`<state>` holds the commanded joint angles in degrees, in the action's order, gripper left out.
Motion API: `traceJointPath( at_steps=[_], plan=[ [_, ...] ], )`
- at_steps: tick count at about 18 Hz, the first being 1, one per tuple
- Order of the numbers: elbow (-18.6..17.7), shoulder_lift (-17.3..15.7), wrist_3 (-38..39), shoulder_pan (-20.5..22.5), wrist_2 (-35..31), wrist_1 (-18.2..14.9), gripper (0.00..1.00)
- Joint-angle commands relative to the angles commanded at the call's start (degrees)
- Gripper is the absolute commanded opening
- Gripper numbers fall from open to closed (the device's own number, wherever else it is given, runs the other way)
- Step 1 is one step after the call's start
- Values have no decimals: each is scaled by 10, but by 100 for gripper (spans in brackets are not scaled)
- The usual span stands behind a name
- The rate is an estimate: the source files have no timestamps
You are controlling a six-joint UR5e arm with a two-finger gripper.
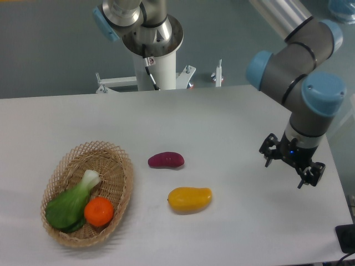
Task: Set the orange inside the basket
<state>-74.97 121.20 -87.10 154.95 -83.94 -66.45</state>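
I read no label or writing anywhere on the white surface (233,127), which stood before a grey-green floor (50,50). The orange (99,211) lay in the basket (123,176), touching a green vegetable (69,204). My gripper (292,167) hung near the right edge, jaws parted and empty, well apart from the mango (189,199).
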Motion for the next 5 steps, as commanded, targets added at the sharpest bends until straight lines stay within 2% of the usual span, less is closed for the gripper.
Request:
traceJointPath(
  at_steps=[5],
  plan=[
    [-5, -3, 0, 5, -1, 5, 100]
  ],
)
